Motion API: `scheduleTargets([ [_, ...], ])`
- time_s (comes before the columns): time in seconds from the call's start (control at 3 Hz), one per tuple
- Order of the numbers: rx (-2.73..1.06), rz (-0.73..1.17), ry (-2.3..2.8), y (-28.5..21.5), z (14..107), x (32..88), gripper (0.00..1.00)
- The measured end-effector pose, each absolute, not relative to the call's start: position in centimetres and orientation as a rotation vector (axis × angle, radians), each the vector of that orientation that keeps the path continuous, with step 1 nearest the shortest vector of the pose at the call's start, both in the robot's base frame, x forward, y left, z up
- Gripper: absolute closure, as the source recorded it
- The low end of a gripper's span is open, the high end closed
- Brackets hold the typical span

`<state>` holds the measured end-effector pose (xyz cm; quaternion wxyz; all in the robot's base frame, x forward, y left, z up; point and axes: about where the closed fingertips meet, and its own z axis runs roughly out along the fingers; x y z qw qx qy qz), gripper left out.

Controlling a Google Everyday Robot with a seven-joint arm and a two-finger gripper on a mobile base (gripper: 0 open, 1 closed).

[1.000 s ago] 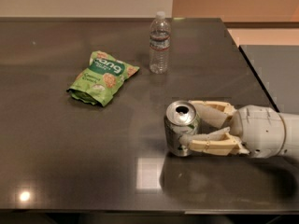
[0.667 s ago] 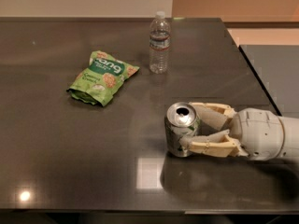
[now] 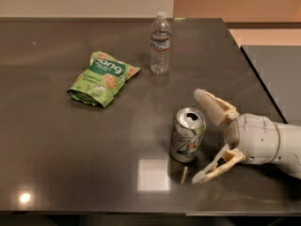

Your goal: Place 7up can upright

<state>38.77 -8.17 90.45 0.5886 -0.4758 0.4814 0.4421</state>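
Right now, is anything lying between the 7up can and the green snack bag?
No. In the camera view, only bare table lies between the 7up can and the snack bag. The open gripper stands on the can's opposite side.

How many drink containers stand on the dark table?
2. A clear plastic water bottle near the far edge; a silver-green aluminium 7up can nearer the front, the open white gripper beside it.

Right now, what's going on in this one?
A robot arm is dealing with the 7up can. The can stands upright on the dark table, top facing up. The gripper is at the can's right side, open, with its fingers spread wide and not clamping it, so the placing looks done. A water bottle stands and a snack bag lies farther back.
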Motion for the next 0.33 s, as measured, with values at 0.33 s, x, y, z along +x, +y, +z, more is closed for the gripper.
scheduleTargets([
  [0.33, -1.108, 1.030, 1.121, -8.16, 90.45, 38.76, 0.00],
])
